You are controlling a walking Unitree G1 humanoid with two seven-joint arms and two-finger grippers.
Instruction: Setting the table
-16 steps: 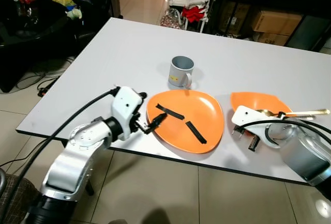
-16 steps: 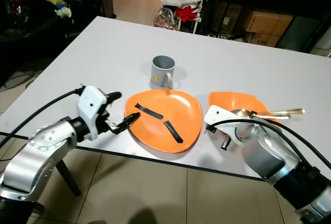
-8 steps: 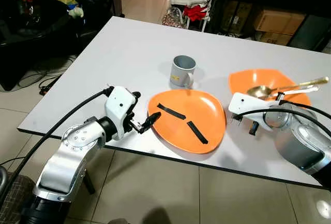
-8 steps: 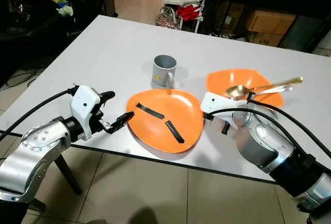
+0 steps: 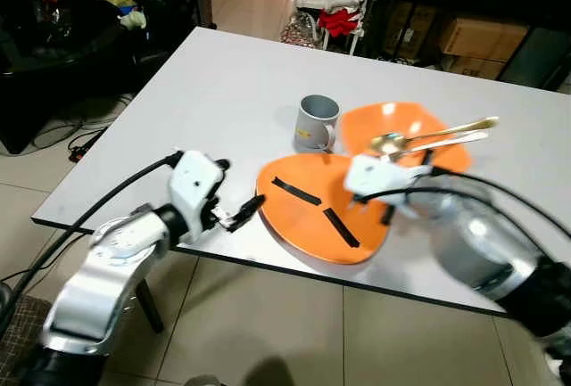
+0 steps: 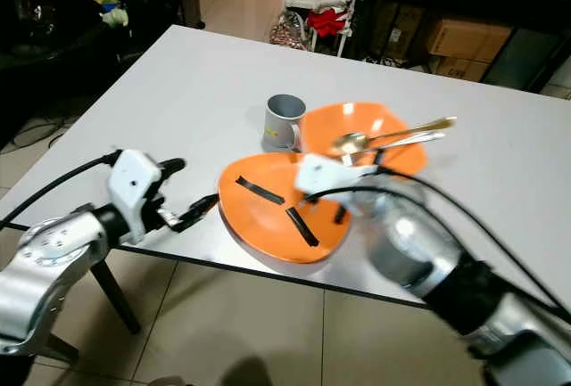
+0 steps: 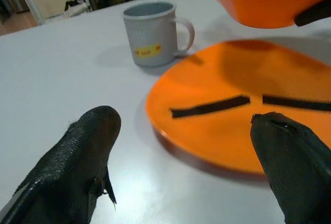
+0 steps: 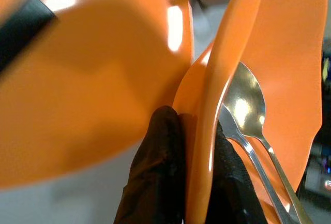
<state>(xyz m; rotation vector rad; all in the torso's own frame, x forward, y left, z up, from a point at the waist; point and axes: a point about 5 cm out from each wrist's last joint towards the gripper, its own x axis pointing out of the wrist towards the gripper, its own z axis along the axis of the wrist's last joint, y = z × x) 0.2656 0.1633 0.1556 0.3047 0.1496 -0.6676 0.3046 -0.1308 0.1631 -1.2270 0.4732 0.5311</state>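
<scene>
My right gripper (image 8: 189, 146) holds the orange bowl (image 5: 401, 132) by its rim: one black finger (image 8: 158, 157) presses the outer wall, the other sits inside, and the pair is clamped narrow on the thin edge. The bowl hangs in the air above the far right portion of the orange plate (image 5: 321, 217), just right of the grey mug (image 5: 315, 123). A spoon (image 5: 428, 134) and a second utensil lie loose in the bowl, their handles projecting past the rim on the side away from the mug.

Handling judgement: the bowl looks like rigid, smooth plastic, so light but slippery at a rim pinch. The grip is at one edge, so the bowl's weight and the cutlery lever against my fingers; keep the bowl level, since any tilt would likely slide the unsecured utensils out. A hold on the rim nearest the wrist, as now, appears adequate provided motion is slow.

My left gripper (image 7: 186, 167) is held well above the table (image 5: 223, 74) just beside the plate's left edge, fingers (image 7: 85, 146) spread wide and holding nothing. The plate bears two black strips (image 5: 337, 227). It lies flat, and its low rim is the only place to take it.
</scene>
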